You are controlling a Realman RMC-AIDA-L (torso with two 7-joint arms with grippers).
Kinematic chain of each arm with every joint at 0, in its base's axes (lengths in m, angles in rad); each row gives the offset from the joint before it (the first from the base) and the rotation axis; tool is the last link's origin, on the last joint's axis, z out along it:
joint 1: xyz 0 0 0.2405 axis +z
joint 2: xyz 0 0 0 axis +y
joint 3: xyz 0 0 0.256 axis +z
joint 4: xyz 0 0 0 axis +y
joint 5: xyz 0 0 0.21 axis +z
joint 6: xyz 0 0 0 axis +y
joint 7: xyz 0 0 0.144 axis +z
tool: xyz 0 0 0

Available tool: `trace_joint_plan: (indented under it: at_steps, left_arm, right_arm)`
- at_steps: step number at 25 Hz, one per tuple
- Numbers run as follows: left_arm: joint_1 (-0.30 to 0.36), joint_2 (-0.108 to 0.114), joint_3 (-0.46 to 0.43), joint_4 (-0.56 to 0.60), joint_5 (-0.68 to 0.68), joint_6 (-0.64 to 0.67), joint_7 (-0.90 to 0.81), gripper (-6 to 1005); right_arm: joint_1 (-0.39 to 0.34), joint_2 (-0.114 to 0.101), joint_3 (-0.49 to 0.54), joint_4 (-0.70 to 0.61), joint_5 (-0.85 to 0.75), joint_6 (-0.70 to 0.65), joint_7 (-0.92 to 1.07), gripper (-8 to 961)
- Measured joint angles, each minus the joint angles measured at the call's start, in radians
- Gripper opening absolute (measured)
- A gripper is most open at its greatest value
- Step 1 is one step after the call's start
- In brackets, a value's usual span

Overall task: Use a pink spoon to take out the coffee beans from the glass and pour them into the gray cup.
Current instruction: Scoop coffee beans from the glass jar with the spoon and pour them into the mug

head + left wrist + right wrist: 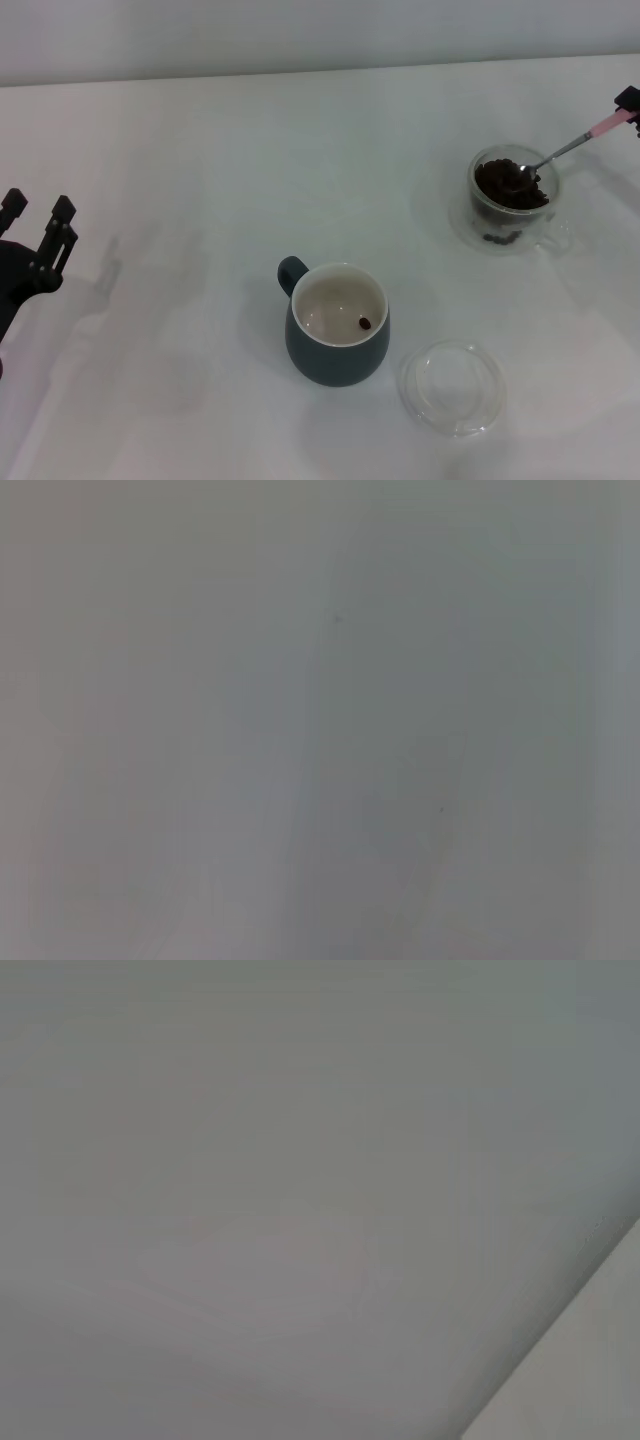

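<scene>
Over on the far right of the white table (180, 150), the right gripper (628, 100) was barely in frame at the edge, clamped on the tip of the pink spoon (575, 145) — only a dark bit of it showed, so I couldn't say more about the jaws than that they had the handle pinched. The spoon's shiny metal bowl was dipped down into the coffee beans (512, 186) heaped in the glass (514, 200), a thick double-walled clear cup with a side handle. So I'd call this the scooping step, with most of the job left: the gray cup (337, 325), squat dark blue-gray with a cream inside and a loop handle, sat near the middle of the table, well apart from the glass, and held just one bean that I could see. Next move probably needs a level lift so those little oval beans don't roll off, then a carry across to the cup. A flat clear glass lid (452, 387) lay just beside the cup. The left gripper (35, 225) was parked at the left edge, fingers spread apart, holding nothing. Both wrist cameras showed only blank gray.
</scene>
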Motion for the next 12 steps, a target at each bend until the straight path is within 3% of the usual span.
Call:
trace_joint_plan:
  at_steps: [12]
  left_arm:
    - [-0.005,0.005,-0.007,0.013,-0.004,-0.001,0.0,551]
  right_arm:
    - [-0.002,0.008,0.007,-0.009,0.005,-0.056,-0.045,171]
